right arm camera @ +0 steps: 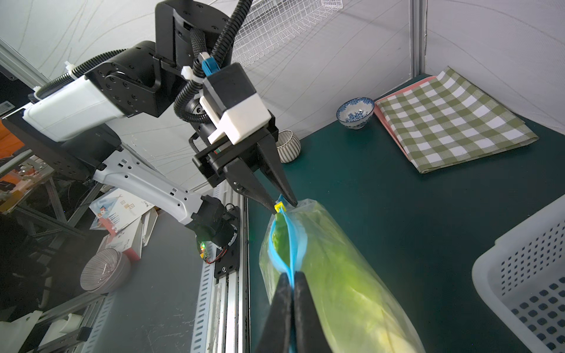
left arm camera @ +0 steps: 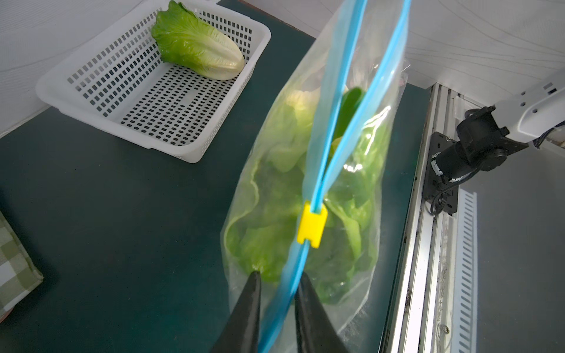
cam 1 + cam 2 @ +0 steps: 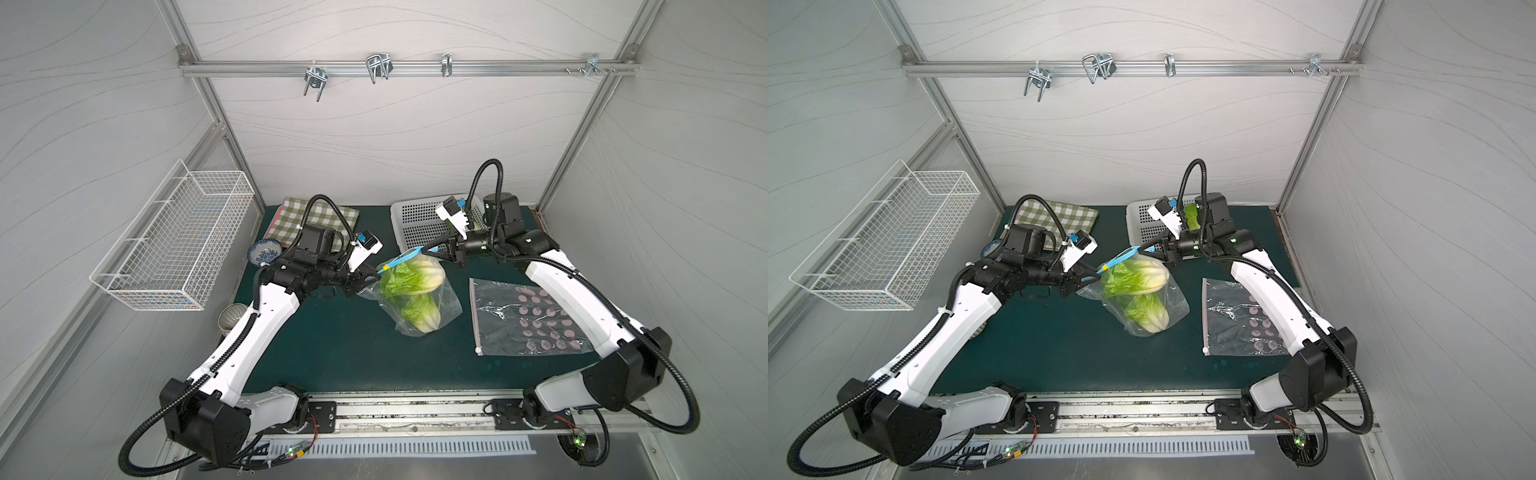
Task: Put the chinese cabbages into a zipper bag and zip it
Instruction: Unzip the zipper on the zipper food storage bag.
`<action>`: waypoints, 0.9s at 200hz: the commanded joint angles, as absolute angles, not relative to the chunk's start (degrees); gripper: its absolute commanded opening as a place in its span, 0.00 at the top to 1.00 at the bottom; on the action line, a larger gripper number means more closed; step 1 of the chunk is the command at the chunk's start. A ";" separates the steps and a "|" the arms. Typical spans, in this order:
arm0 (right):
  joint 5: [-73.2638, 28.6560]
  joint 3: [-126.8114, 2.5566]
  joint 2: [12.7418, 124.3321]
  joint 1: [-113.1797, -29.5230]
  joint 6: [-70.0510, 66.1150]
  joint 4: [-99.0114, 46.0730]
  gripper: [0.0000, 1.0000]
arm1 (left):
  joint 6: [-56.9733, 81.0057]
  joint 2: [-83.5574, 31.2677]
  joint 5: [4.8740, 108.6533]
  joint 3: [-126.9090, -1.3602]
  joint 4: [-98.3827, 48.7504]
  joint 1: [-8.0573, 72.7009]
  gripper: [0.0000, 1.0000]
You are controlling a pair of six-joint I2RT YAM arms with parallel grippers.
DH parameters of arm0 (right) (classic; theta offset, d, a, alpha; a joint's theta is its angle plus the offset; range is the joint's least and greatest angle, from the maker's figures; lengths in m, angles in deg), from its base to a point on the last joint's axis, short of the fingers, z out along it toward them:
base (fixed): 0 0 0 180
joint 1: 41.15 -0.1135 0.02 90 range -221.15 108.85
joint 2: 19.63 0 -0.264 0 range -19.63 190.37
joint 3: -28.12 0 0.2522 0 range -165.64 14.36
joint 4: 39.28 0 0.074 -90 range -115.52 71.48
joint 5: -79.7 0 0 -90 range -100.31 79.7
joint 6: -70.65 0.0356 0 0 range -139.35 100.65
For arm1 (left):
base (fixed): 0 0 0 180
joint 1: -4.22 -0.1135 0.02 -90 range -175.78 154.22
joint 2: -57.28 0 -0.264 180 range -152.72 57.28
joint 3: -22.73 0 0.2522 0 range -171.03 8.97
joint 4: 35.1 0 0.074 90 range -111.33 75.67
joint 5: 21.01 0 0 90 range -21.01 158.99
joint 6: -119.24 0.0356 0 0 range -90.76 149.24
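My left claw (image 2: 279, 279) stands narrowly apart. Its two black fingers (image 2: 247, 311) sit astride the blue zip strip (image 2: 333, 122) of the clear plastic zipper bag (image 3: 451, 301), with a gap showing on either side. Just past those fingertips the small yellow plastic slider (image 2: 312, 227) rides on the strip. On my side of it the two blue tracks run joined, and beyond it they part. My right claw (image 1: 292, 276) is pressed together on the far end of the same strip, pinching it flat. The bag's mouth stretches between my two claws and the rest sags below them toward the dark green table mat (image 3: 332, 353).

Two of the chinese cabbages, pale-stalked heads with crinkled green leaves, are inside the bag. One (image 3: 415, 272) lies right under the strip and the other (image 3: 417, 316) lies lower. The third cabbage (image 2: 195, 42) lies in the white perforated plastic basket (image 2: 189, 154), behind my right claw and well apart from my left.

A second, flat clear bag with pale dots (image 3: 528, 320) lies on the mat beside my right arm. A green-and-white checked cloth (image 3: 328, 218) lies behind my left claw.
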State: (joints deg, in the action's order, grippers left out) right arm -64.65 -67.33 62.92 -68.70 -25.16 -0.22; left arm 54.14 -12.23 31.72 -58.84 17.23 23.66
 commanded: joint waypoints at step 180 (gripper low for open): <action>-46.02 -69.72 55.99 -80.14 -25.85 12.36 0.63 | 56.59 -9.74 37.49 -69.56 23.97 29.27 1.00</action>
State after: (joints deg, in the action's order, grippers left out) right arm -46.18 -68.68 54.65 -76.13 -22.86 6.78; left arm 55.58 -9.67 37.81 -66.34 24.88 29.24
